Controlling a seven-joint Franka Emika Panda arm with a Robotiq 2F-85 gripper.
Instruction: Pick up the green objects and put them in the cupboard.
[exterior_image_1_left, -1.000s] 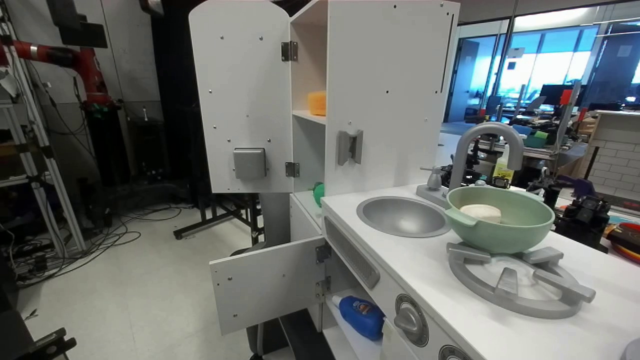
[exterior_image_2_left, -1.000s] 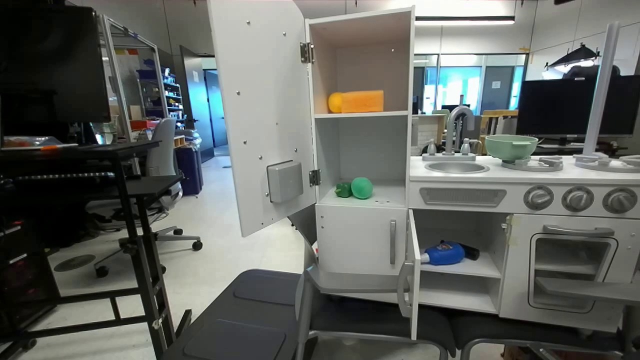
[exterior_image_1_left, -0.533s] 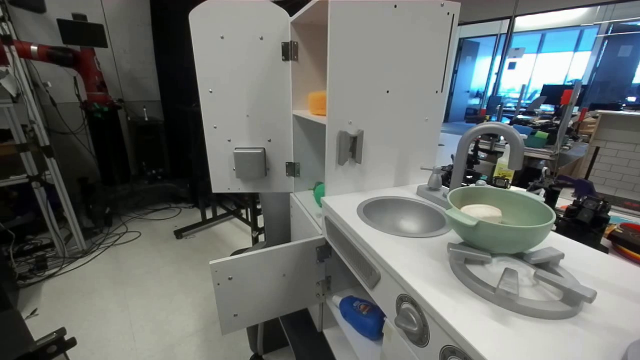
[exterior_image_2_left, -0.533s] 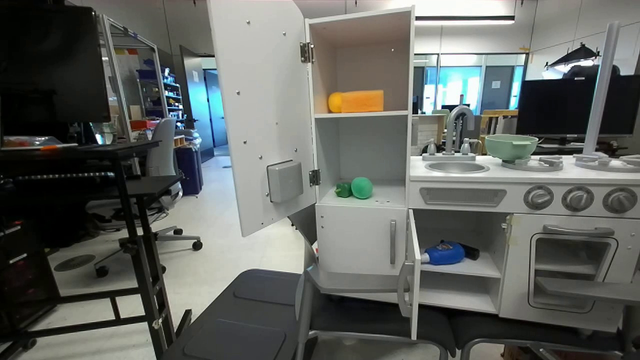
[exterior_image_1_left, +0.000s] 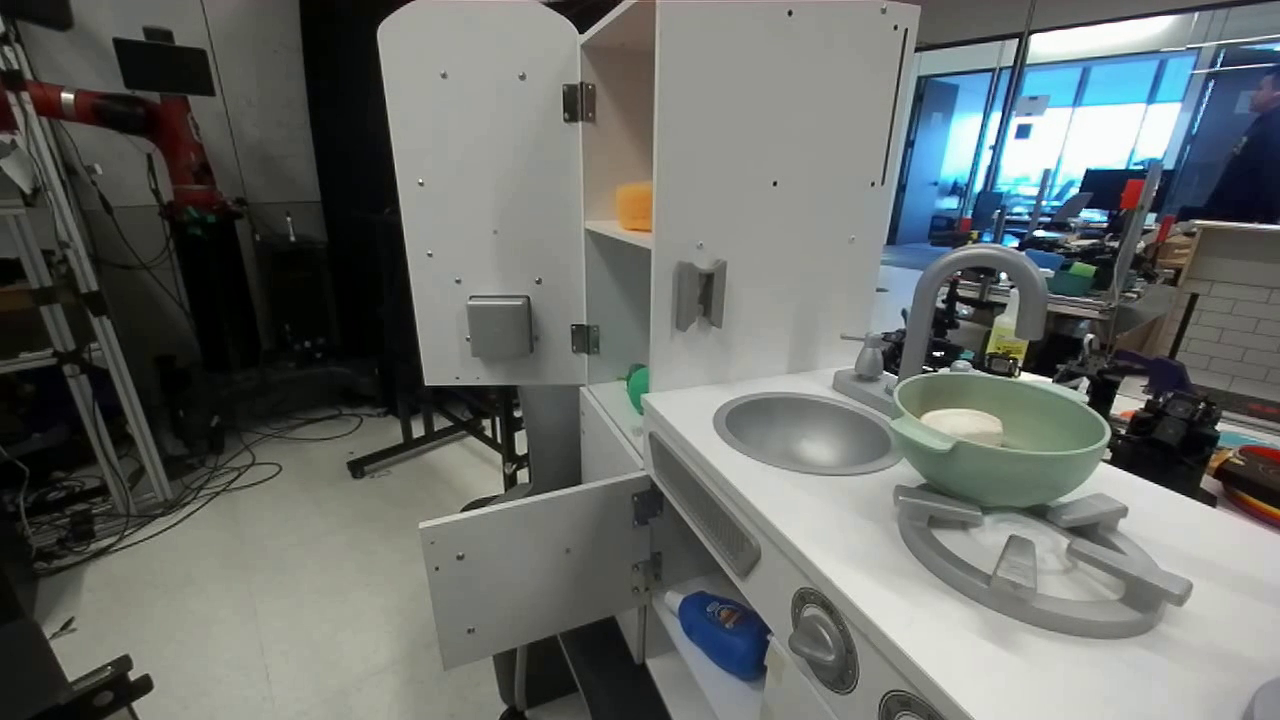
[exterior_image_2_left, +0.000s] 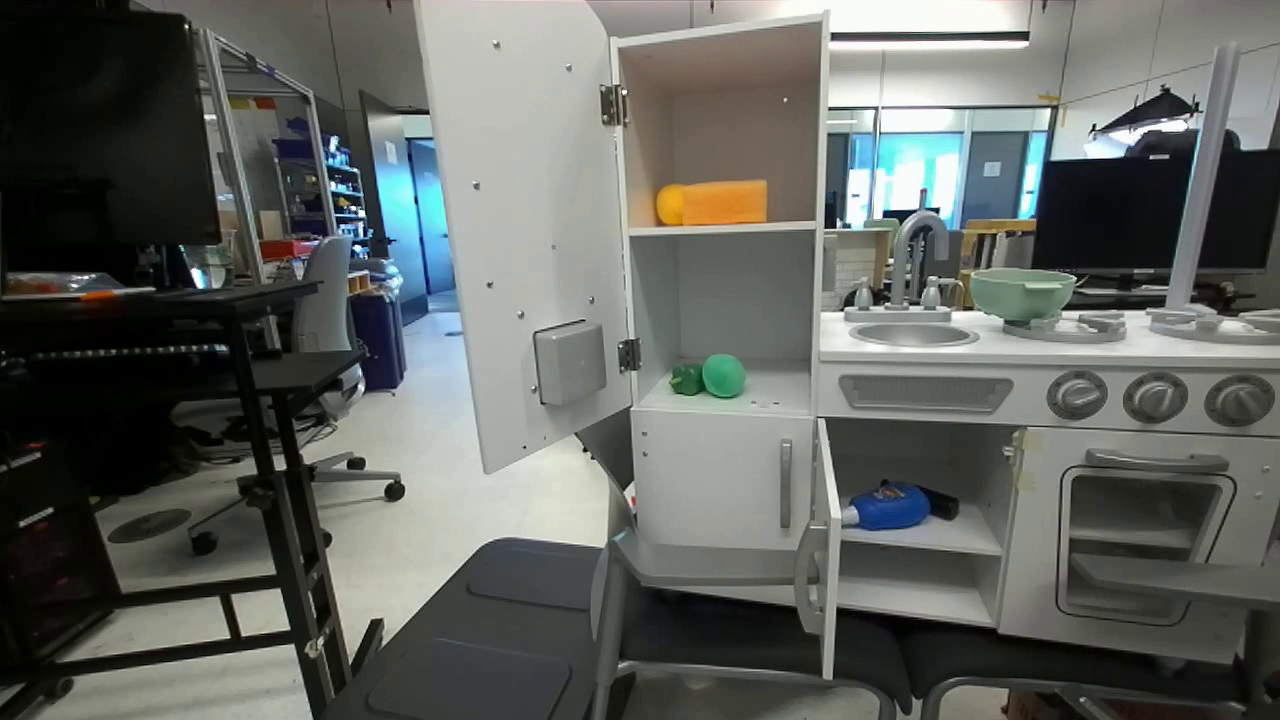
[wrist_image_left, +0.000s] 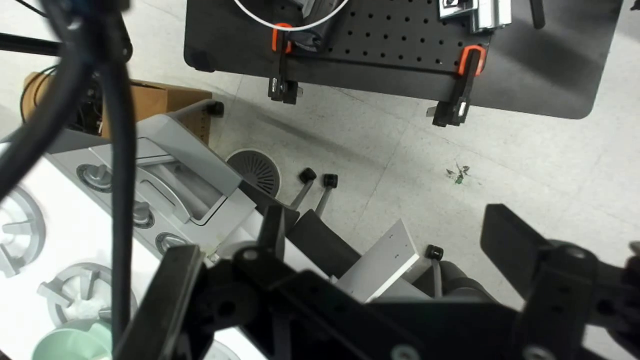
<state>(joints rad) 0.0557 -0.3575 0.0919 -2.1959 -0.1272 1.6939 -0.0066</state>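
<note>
Two black fingers (wrist_image_left: 510, 245) of the gripper (wrist_image_left: 387, 227) are spread wide apart in the wrist view, pale floor (wrist_image_left: 435, 205) visible in the gap. Well to the gripper's left, low in that view, a pale green bowl (wrist_image_left: 72, 345) rests on a grey burner (wrist_image_left: 86, 281) of a white counter (wrist_image_left: 20, 317). Nearer the gripper, a blurred black cable (wrist_image_left: 123, 200) runs down the view, then come grey knobs (wrist_image_left: 141, 214) and an oven door (wrist_image_left: 192, 185). Between the fingers, farther off, a white door panel (wrist_image_left: 380, 265) juts over the floor. Beyond the gripper, toward the top of the view, lies a black tabletop (wrist_image_left: 380, 75) with two orange-and-black clamps (wrist_image_left: 466, 85) at its edge.

In an exterior view, a tall white cupboard (exterior_image_2_left: 745, 290) has its hinged door (exterior_image_2_left: 535, 210) swung wide to the left. On its lower shelf (exterior_image_2_left: 785, 382) are the green objects: a small dark green piece (exterior_image_2_left: 686, 379) and, just to its right, a round lighter piece (exterior_image_2_left: 724, 376). An orange ball (exterior_image_2_left: 671, 205) and an orange block (exterior_image_2_left: 726, 203) share the upper shelf (exterior_image_2_left: 722, 230). The cupboard stands beside the white door panel seen between the gripper's fingers.
</note>
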